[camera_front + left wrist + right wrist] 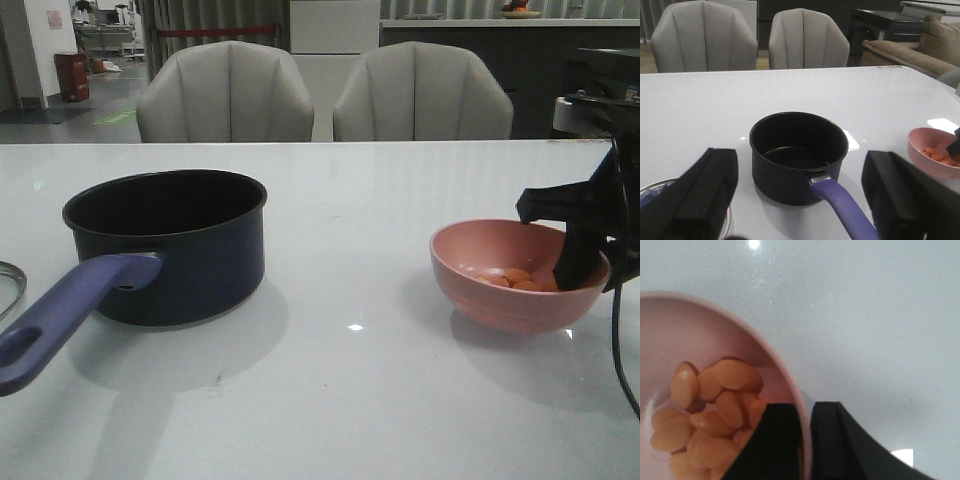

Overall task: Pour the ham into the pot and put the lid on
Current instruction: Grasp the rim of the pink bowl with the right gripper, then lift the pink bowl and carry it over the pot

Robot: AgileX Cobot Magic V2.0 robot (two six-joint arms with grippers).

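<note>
The right claw straddles the rim of the pink bowl, one finger inside and one outside, closed onto the wall so the bowl can be carried and tipped. That edge grip makes sense for pouring: it leaves the mouth of the bowl free and keeps the fingers off the ham, which lies heaped in the bottom of the bowl as small orange-pink pieces. The bowl rests on the desk at the robot's right, well apart from the pot, which stands upright and empty on the left with its purplish handle pointing toward the robot, out of the way of an approach from the right.

The left claw is held wide apart well back from the pot, holding nothing, likely waiting for the lid, of which only a curved metal edge shows beside the pot.

The right wrist view alone shows the fingers pinching the rim. The front view shows only a dark arm at the bowl. The left wrist view confirms the bare pot floor, which the front view hides behind the wall.
</note>
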